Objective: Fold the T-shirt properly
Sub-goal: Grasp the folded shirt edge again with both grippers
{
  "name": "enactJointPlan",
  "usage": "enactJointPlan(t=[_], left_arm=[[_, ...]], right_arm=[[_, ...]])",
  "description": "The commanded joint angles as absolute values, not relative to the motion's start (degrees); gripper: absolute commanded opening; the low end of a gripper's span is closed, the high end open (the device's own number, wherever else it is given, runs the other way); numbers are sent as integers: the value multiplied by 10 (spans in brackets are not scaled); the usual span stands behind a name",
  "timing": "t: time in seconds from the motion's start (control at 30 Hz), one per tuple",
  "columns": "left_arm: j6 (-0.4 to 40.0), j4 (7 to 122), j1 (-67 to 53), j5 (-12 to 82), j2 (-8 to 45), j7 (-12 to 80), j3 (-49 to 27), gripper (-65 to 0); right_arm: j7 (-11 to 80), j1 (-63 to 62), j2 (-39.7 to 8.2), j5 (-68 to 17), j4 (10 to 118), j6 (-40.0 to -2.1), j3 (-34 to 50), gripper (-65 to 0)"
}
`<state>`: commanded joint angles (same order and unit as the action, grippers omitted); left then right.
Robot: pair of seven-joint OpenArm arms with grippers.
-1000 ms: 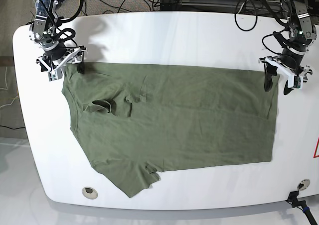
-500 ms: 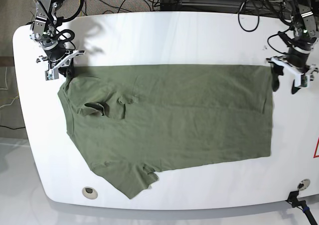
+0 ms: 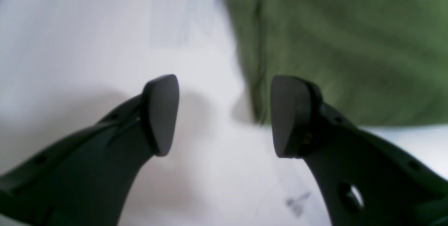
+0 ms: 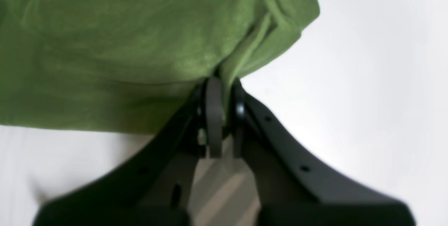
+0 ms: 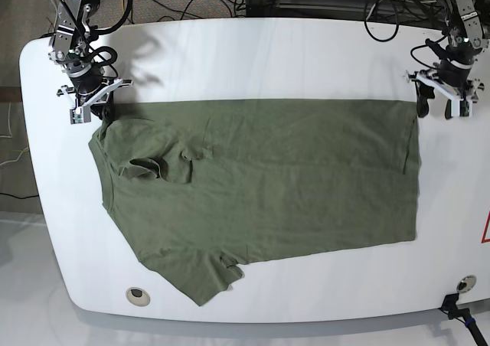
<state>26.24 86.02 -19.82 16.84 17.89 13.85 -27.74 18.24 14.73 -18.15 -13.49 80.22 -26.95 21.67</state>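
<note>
The olive-green T-shirt (image 5: 268, 185) lies spread flat on the white table (image 5: 268, 55), collar to the left, hem to the right, one sleeve toward the front edge. My right gripper (image 5: 98, 115) is at the shirt's far left corner; in the right wrist view it (image 4: 222, 93) is shut on a pinched fold of the T-shirt (image 4: 122, 44). My left gripper (image 5: 433, 106) is open just beyond the far right hem corner. In the left wrist view it (image 3: 224, 114) is empty over bare table, with the T-shirt's edge (image 3: 350, 44) beside the right fingertip.
Cables and equipment lie beyond the table's far edge. A round grommet (image 5: 137, 295) sits near the front left edge. A black fitting (image 5: 459, 300) is at the front right corner. A red mark (image 5: 485, 231) shows at the right edge.
The shirt's far edge has shifted slightly. The left gripper has since moved up and off the hem corner. The right gripper has stayed on its corner.
</note>
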Motion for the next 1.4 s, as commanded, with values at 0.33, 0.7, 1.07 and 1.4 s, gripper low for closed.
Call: enactJointPlan(t=[0.33,0.7,1.07,1.4], left_arm=[[262,836,-180,170,179,138,-232,-256],[262,834,-182,168,166,138,-215,-258],[262,814,-181,168,166,139,-217,-261],[262,814,-179,168,166,139,-216,-507]], right_arm=[[182,147,-182,-135,805,-269,217,-650],[182,147,-182,-135,806,-270,217,-650],[182,147,-182,-135,806,-270,217,-650],[182,147,-181,-136,805,-270,217,-650]])
